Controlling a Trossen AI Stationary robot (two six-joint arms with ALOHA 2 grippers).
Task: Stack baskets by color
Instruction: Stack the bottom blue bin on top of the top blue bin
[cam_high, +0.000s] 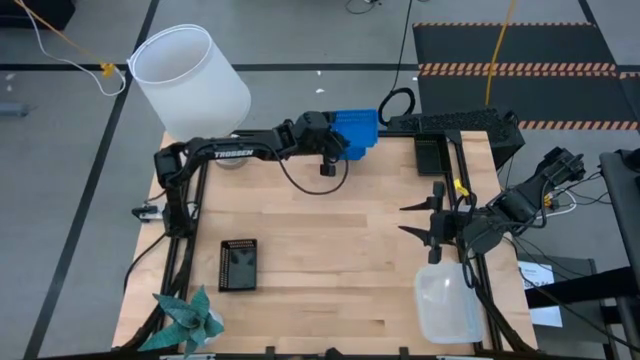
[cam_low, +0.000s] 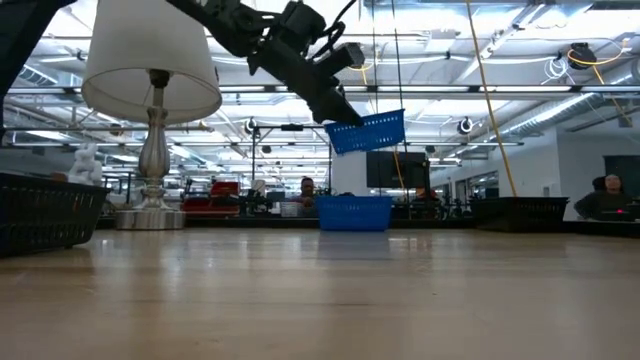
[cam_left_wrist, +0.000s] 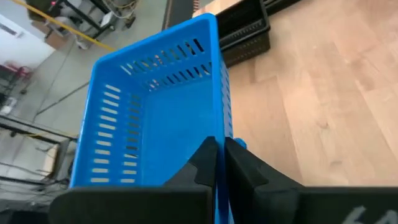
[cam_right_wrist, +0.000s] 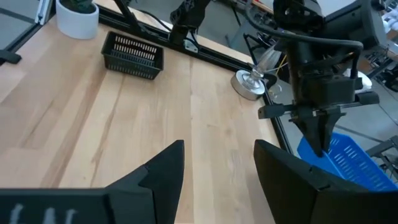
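Observation:
My left gripper (cam_high: 338, 132) is shut on a bright blue basket (cam_high: 358, 122) that hangs in the air over the table's far edge. Right below it a second blue basket (cam_low: 354, 212) stands on the table. One black slotted basket (cam_high: 238, 264) lies at the near left and another (cam_high: 432, 155) at the far right. A clear basket (cam_high: 447, 305) lies at the near right. My right gripper (cam_high: 403, 219) stands open above the right side and holds nothing. My left gripper pinches one side wall of the blue basket at its rim (cam_left_wrist: 217, 134), one finger inside the basket and one outside. The fingers slant down from the table's left and lie along the wall. The basket is lifted clear, tilted, stretching away from the fingers.
A lamp with a white shade (cam_high: 190, 78) stands at the far left corner. A teal paper plant (cam_high: 186, 320) sits at the near left corner. The middle of the wooden table (cam_high: 340, 250) is bare. People sit in the room beyond the far edge.

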